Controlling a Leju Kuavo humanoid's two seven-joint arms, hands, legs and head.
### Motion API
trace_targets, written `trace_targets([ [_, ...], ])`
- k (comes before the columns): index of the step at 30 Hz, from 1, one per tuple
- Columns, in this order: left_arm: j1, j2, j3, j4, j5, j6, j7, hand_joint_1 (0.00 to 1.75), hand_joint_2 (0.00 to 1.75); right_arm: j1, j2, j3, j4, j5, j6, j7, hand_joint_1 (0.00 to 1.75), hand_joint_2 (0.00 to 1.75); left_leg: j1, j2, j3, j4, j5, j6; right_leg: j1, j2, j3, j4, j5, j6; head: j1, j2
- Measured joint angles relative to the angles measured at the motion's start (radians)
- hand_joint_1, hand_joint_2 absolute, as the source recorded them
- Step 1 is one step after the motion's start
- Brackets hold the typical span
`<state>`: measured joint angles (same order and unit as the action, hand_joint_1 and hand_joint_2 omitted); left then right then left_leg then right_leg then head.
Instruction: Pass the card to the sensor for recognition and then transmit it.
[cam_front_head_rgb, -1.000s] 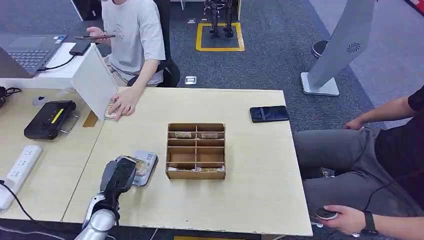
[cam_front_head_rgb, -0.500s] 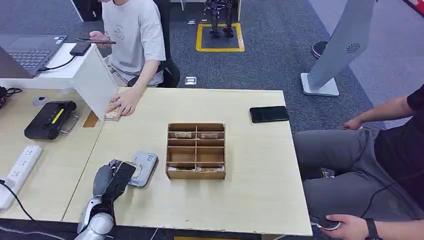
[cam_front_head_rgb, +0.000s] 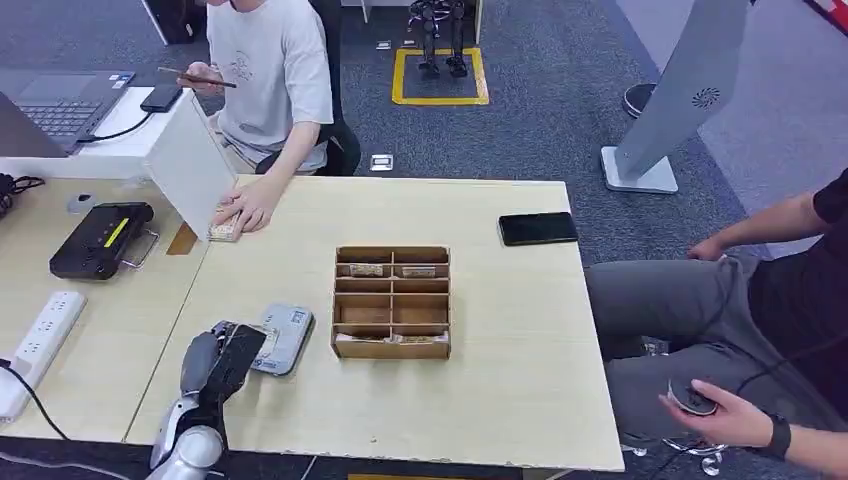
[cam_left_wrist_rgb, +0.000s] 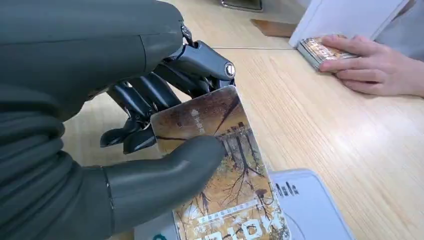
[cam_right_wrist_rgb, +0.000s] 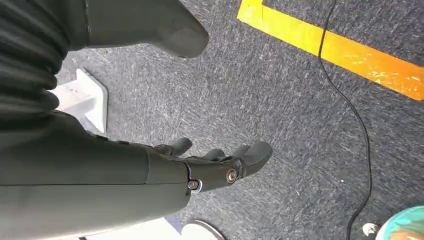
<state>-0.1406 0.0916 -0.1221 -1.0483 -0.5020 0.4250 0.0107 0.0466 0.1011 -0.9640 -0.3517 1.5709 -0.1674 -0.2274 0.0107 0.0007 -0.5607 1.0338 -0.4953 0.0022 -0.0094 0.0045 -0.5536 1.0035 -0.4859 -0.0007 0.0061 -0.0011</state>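
The left robot hand (cam_front_head_rgb: 215, 362) pinches the card (cam_left_wrist_rgb: 220, 175) between thumb and fingers, still held over the grey sensor (cam_front_head_rgb: 283, 337). Reading seems under way; handing over comes next. The right robot hand (cam_right_wrist_rgb: 200, 165) hangs empty, fingers loosely apart.

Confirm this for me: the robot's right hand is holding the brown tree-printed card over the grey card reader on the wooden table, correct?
Not quite: the left hand holds the brown tree-printed card over the grey card reader on the wooden table, as the left wrist view shows. The right hand hangs above the carpet, holding nothing.
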Motion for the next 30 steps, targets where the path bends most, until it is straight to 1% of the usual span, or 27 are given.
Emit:
trace_targets([
  [5,0.003,0.0,0.023,0.014,0.012,-0.008,-0.017,1.75,1.75,-0.005,-0.004,0.002,0.009,0.0,-0.012,0.0,0.0,1.75,0.0,0.0,0.0,0.0,0.0,0.0,0.0,-0.001,0.001,0.0,0.0,0.0,0.0,0.0],
  [6,0.004,0.0,0.027,0.014,0.02,-0.015,-0.027,1.75,1.75,-0.006,-0.005,0.002,0.012,0.0,-0.012,0.002,0.0,1.75,0.0,0.0,0.0,0.0,0.0,0.0,0.0,-0.001,0.001,0.0,0.0,0.0,0.0,0.0],
  [8,0.009,-0.001,0.028,0.012,0.065,-0.047,-0.071,1.75,1.75,-0.008,-0.007,0.002,0.018,0.0,-0.013,0.003,0.0,1.75,0.0,-0.001,0.0,0.0,0.0,0.001,0.0,-0.001,0.001,0.0,0.0,0.0,0.0,0.0],
  [11,0.039,-0.009,0.028,-0.041,0.201,-0.126,-0.173,1.75,1.75,-0.009,-0.012,0.002,0.029,0.0,-0.02,-0.002,0.0,1.75,0.0,-0.001,0.001,0.0,0.001,0.001,0.0,-0.001,0.001,0.0,0.0,0.0,0.0,0.0],
  [14,0.071,-0.012,0.028,-0.155,0.444,-0.234,-0.25,1.75,1.75,-0.013,-0.024,0.003,0.053,0.0,-0.042,-0.007,0.0,1.75,0.0,-0.001,-0.002,0.001,0.002,0.002,0.0,-0.001,-0.002,0.0,0.001,0.001,0.0,0.0],
  [16,0.065,-0.006,0.028,-0.245,0.589,-0.272,-0.277,1.75,1.75,-0.019,-0.033,0.005,0.076,0.0,-0.055,-0.01,0.0,1.75,0.0,-0.001,-0.004,0.001,0.003,0.001,0.0,-0.001,-0.004,0.0,0.002,0.002,0.0,0.0],
  [17,0.051,0.001,0.028,-0.288,0.653,-0.286,-0.276,1.75,1.75,-0.022,-0.037,0.007,0.088,0.0,-0.061,-0.011,0.0,1.75,0.0,-0.001,-0.005,0.001,0.004,0.002,0.0,-0.001,-0.004,0.0,0.003,0.002,0.0,0.0],
  [19,0.006,0.019,0.032,-0.353,0.733,-0.291,-0.277,1.75,1.75,-0.029,-0.045,0.015,0.11,0.0,-0.067,-0.009,0.0,1.75,0.0,-0.001,-0.006,0.001,0.005,0.001,0.0,-0.002,-0.005,0.0,0.003,0.002,0.0,0.0],
  [20,-0.022,0.031,0.037,-0.383,0.733,-0.282,-0.28,1.75,1.75,-0.032,-0.05,0.021,0.12,0.0,-0.067,-0.005,0.0,1.75,0.001,-0.002,-0.006,0.001,0.005,0.001,0.0,-0.002,-0.005,0.0,0.004,0.001,0.0,0.0],
  [23,-0.13,0.083,0.056,-0.427,0.674,-0.231,-0.291,1.75,1.75,-0.042,-0.059,0.04,0.143,0.0,-0.067,-0.002,0.0,1.75,0.001,-0.002,-0.007,0.001,0.006,0.001,0.0,-0.002,-0.006,0.0,0.005,-0.001,0.0,0.0],
  [27,-0.207,0.13,0.073,-0.437,0.654,-0.229,-0.273,1.75,1.75,-0.048,-0.068,0.052,0.157,0.0,-0.066,0.0,0.0,1.75,0.001,-0.001,-0.007,0.001,0.007,0.0,0.0,-0.001,-0.008,0.0,0.005,-0.001,-0.001,0.0],
  [30,-0.268,0.166,0.075,-0.438,0.582,-0.211,-0.274,1.75,1.75,-0.056,-0.075,0.072,0.165,0.0,-0.059,0.008,0.0,1.75,0.001,-0.001,-0.009,0.001,0.008,0.0,0.001,-0.001,-0.009,0.0,0.006,0.0,-0.001,0.0],
])
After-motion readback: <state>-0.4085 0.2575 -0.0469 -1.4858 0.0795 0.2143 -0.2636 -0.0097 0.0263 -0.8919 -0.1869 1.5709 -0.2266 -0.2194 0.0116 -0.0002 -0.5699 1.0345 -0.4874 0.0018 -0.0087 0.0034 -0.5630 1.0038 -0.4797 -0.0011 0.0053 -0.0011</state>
